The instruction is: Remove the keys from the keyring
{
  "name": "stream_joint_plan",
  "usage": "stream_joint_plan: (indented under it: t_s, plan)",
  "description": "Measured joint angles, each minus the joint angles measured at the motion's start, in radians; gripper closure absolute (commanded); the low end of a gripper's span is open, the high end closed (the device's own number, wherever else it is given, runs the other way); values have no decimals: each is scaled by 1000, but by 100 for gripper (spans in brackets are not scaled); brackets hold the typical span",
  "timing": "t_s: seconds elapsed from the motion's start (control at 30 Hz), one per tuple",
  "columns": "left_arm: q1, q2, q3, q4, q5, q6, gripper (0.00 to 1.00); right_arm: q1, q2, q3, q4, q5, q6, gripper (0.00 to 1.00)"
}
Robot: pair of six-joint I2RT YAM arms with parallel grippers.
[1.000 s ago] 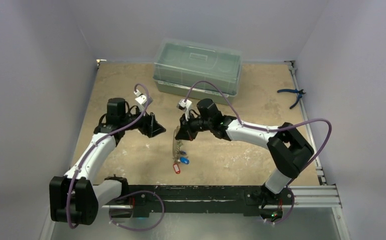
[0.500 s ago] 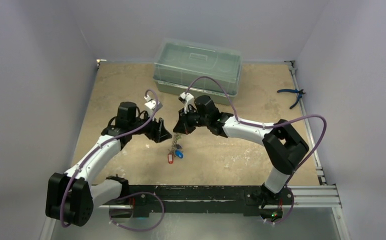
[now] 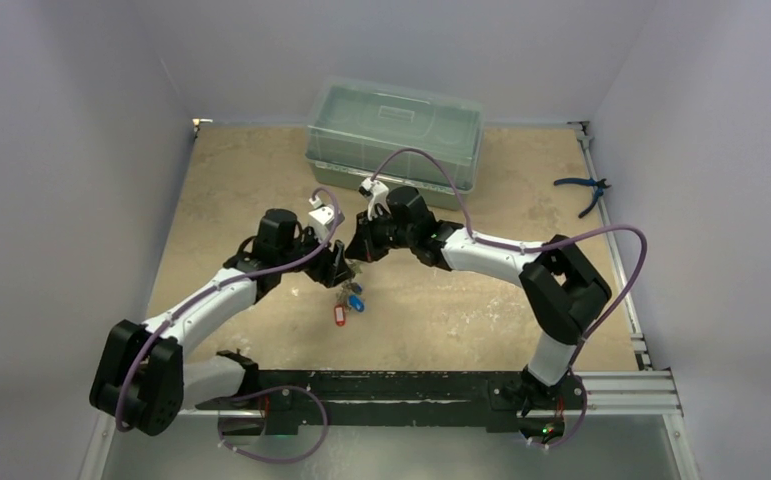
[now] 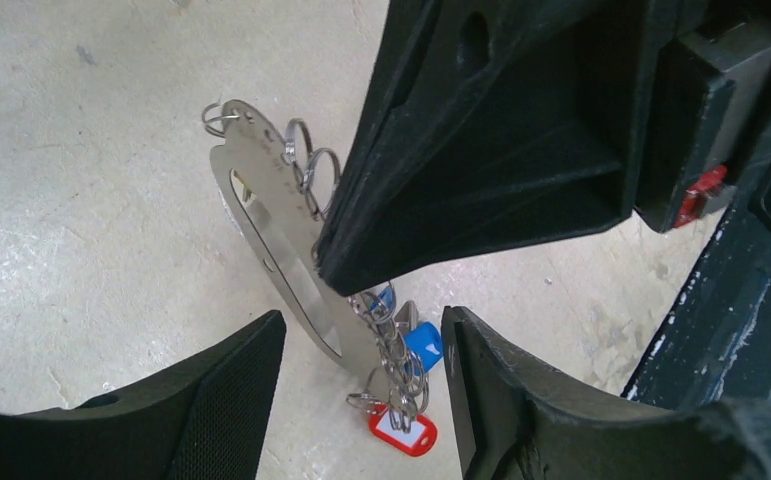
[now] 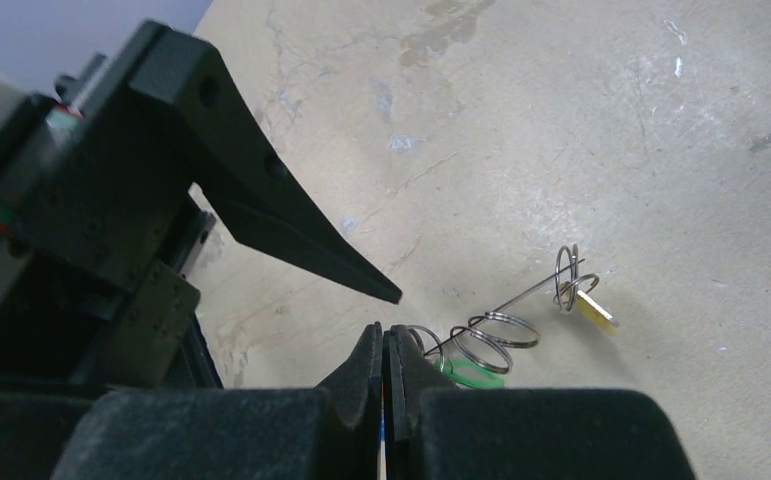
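Left fingers [image 4: 211, 400] stand apart in the left wrist view, released, and nothing touches either pad. They flank the low end of the hanging bunch. My right fingers [image 4: 441, 200] come in from above, clenched on the edge of the keyring [image 4: 266, 235], a whitish-grey flat strap loop with thin wire rings along it, so it hangs clear of the pale, stone-look desk [image 4: 81, 200]. That lift is, I judge, why the keys [image 4: 423, 345], small ones with blue and red plastic tags, dangle freely at its low end, where my left fingers can get round one.

From the right wrist, the right fingers are pressed flat together on the strap's thin edge. Wire rings fan out beyond them, carrying a green tag [image 5: 471, 373] and a yellow tag [image 5: 593, 308]. One left finger points in from the upper left, near the grip but apart from it.

From above, both arms meet over the middle of the desk, with the bunch hanging between them. No key looks off the keyring yet. I judge the red tag the easiest one to close on first.
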Motion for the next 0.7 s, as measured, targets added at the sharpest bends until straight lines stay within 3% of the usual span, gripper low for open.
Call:
stream_joint_plan:
  t_s: [0.13, 0.57, 0.7]
  plan:
    - [-23, 34, 0, 18, -35, -8, 47, 0, 21, 21, 0, 3, 16, 100]
    - [-31, 72, -7, 31, -137, -29, 78, -1, 23, 23, -1, 16, 39, 100]
    - [-31, 77, -7, 31, -146, -34, 99, -1, 23, 23, -1, 16, 40, 100]
